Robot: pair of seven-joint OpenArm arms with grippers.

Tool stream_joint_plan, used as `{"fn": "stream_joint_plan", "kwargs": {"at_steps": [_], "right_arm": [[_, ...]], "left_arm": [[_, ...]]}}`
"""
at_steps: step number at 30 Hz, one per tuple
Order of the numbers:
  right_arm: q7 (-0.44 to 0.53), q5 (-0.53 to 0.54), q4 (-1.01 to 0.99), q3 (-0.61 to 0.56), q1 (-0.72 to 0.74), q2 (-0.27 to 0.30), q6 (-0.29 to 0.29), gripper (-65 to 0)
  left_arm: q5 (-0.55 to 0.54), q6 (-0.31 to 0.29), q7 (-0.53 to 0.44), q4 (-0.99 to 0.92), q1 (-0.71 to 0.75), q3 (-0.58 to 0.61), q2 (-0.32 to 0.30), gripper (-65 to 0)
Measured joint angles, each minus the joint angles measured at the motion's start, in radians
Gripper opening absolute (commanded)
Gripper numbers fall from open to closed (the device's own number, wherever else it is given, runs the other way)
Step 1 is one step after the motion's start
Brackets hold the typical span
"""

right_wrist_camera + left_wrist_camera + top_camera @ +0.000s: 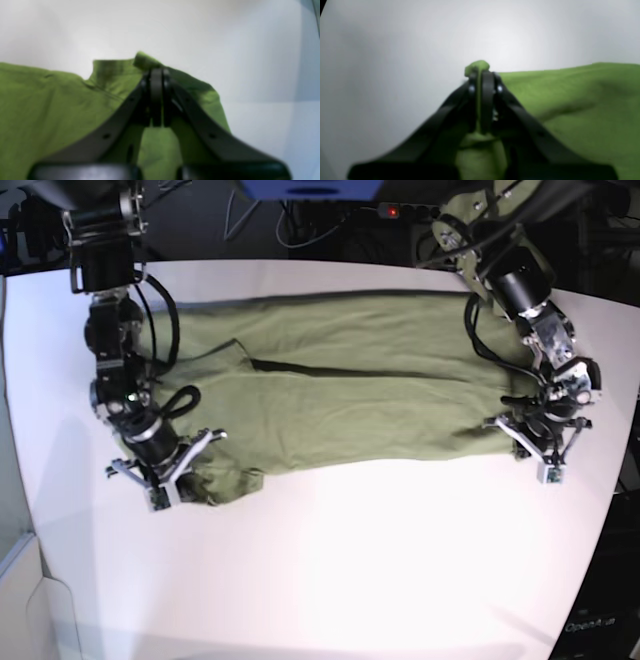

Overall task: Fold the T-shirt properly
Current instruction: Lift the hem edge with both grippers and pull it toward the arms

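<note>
White and smooth, the tabletop (350, 570) spreads under everything, with a dark area (605, 610) beyond its edge at the lower right of the base view; the green T-shirt (340, 420) lies across the upper and middle part of that surface, spread wide and reaching under both arms, its long lower edge fairly straight through the middle and uneven toward the two ends; soft creases run through it, and a raised fold slants across the cloth just beside the right arm.

Two dark arms with pale fittings reach down over the shirt from the top of the base view, one at each end of the cloth; cables loop around them, and a blue strip (315, 190) shows between them at the top edge.

Smallest come the claws; the left gripper (483, 75) is drawn narrow, its fingers pinching a gathered ridge of the shirt near one end of the lower edge, with a small tuft of cloth poking out past the tips; the right gripper (157, 72) is closed too, its fingertips together at the shirt's edge near the other end, where a small flap of fabric sticks out just past them, beside a darker, shaded fold; whether that flap is firmly gripped, I cannot tell.
</note>
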Motion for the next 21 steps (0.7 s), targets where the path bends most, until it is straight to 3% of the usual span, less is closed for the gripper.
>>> {"fn": "stream_joint_plan", "kwargs": {"at_steps": [7,21], "right_arm": [[-0.003,-0.004,0.147,0.121,-0.148,0.016,0.0,-64.4],[0.005,-0.004,0.429,0.126,-0.401,0.029,0.0,-64.6]], "left_arm": [[-0.001,-0.006,0.003,0.084,0.05,-0.002,0.034,-63.3],[0.005,-0.007,-0.001,0.317,0.174,-0.003,0.117,-63.3]]}}
